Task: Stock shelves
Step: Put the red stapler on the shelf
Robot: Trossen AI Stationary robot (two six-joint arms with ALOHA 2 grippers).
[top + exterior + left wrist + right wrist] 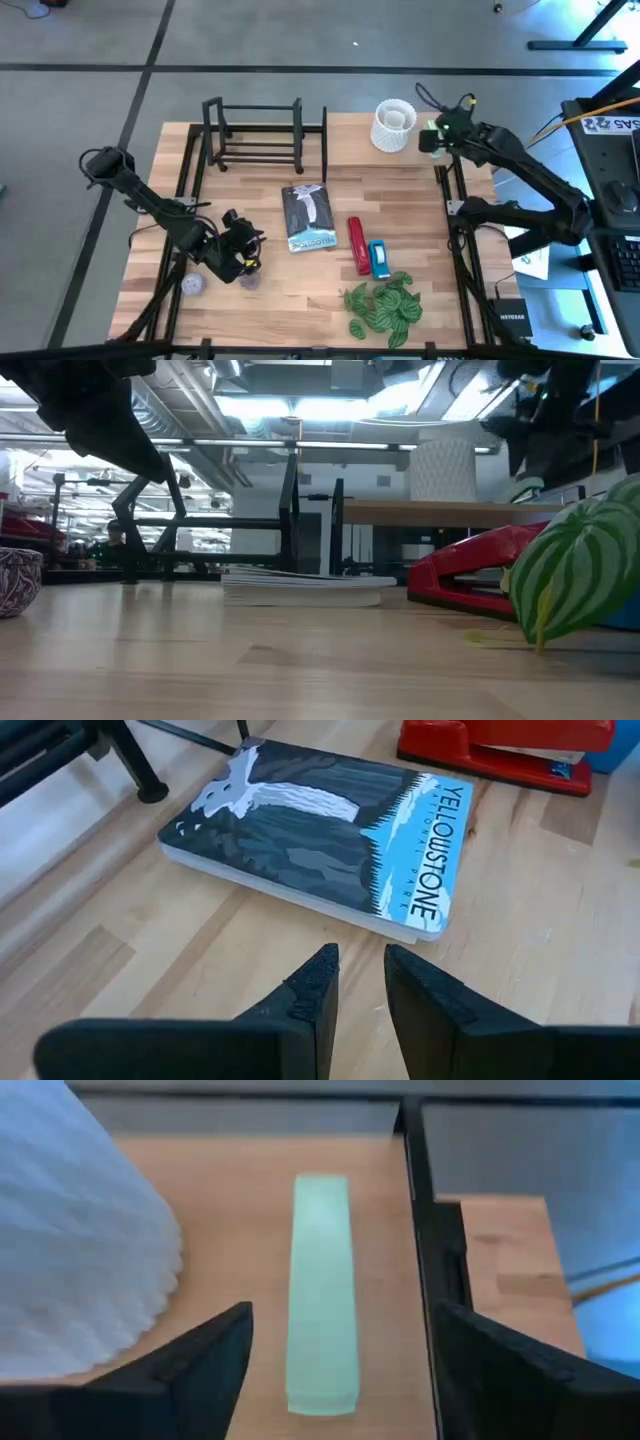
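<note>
My left gripper [358, 982] hangs low over the tabletop [400, 215] with its fingers [312, 985] drawn nearly together, only a thin slit between them, and nothing caught in it. Straight ahead of it lies the Yellowstone book [320, 835], flat on the wood, cover up; in the high view that book [308, 217] sits mid-table, well apart from the gripper [243, 256]. Near the left gripper I see a small patterned bowl [18, 581] at the table's left side.

My right gripper [340, 1355] is up at the far right corner, fingers [215, 1355] spread wide, empty. Between them, on the light-wood shelf board [245, 1210], lies a pale green bar [322, 1285], not touched by either finger. Just beside it stands the white ribbed vase [75, 1230], which the high view puts near the board's middle.

The black open-frame rack [255, 133] stands on the far left part of the table, upright, thin bars bare as far as I can make out, with the shelf board running from it toward the vase.

Right of the book lie a red stapler [357, 245] and a blue one [380, 259], side by side and just about touching. Beyond them, at the near edge, sprawls a plant sprig with striped green leaves [383, 307].
</note>
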